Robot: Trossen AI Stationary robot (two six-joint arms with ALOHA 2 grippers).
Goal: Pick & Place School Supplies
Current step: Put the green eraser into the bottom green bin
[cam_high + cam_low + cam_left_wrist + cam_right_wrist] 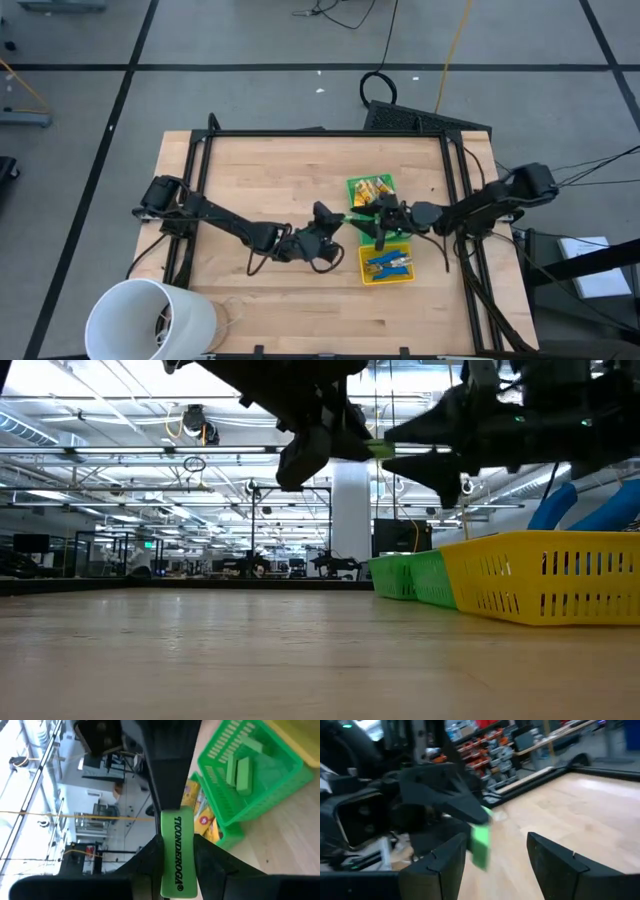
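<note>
A green eraser (177, 854) is clamped in the left gripper (178, 851) and held out toward the right gripper (496, 851), whose jaws are spread apart, seemingly for a handover near the green bin (352, 186).

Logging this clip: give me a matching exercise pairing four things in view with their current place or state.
Things:
1. green eraser
2. blue-handled tools
3. right pincer
4. white cup

Places or states:
A. in the yellow bin
B. open, holding nothing
C. upright at the table's near left corner
D. clamped in the left pincer, above the table

Pairs: 1-D, 2-A, 3-B, 4-C
</note>
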